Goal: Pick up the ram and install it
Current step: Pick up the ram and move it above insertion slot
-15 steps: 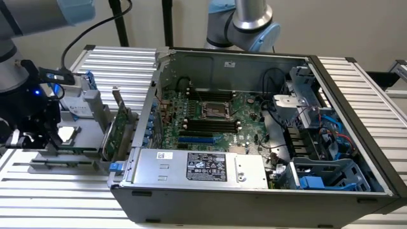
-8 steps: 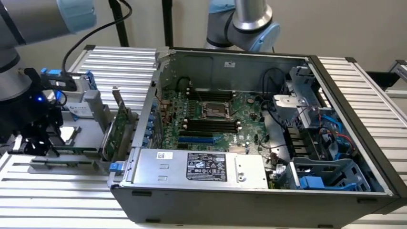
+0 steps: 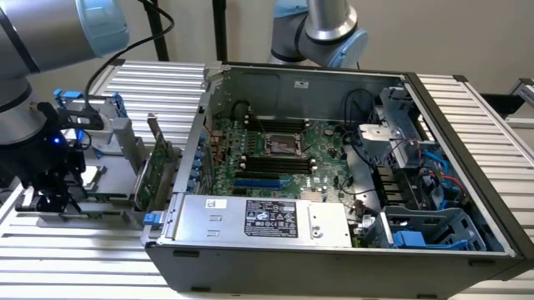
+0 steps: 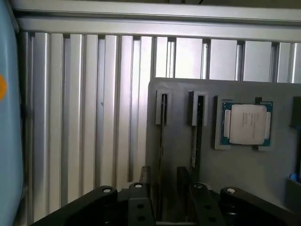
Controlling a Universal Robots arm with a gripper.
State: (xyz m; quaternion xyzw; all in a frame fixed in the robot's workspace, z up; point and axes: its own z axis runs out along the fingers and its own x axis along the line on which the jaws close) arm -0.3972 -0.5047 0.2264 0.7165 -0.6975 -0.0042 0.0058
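Note:
Two thin ram sticks stand on edge in slots of a grey holder plate (image 4: 178,117). One ram (image 4: 161,141) runs down between my gripper's dark fingers (image 4: 145,181), the other ram (image 4: 197,136) lies just outside them. My gripper (image 4: 163,183) is open and straddles the first stick with a gap on each side. In the exterior view the gripper (image 3: 47,199) hangs low over the holder at the exterior view's left, outside the computer case. The black memory slots (image 3: 276,165) lie on the motherboard inside the open case.
A processor chip (image 4: 248,123) sits in a recess of the holder beside the sticks. A tall green expansion card (image 3: 156,169) stands upright between the holder and the case wall (image 3: 200,134). A power supply (image 3: 262,219) fills the case front. Ribbed aluminium table (image 3: 159,81) surrounds everything.

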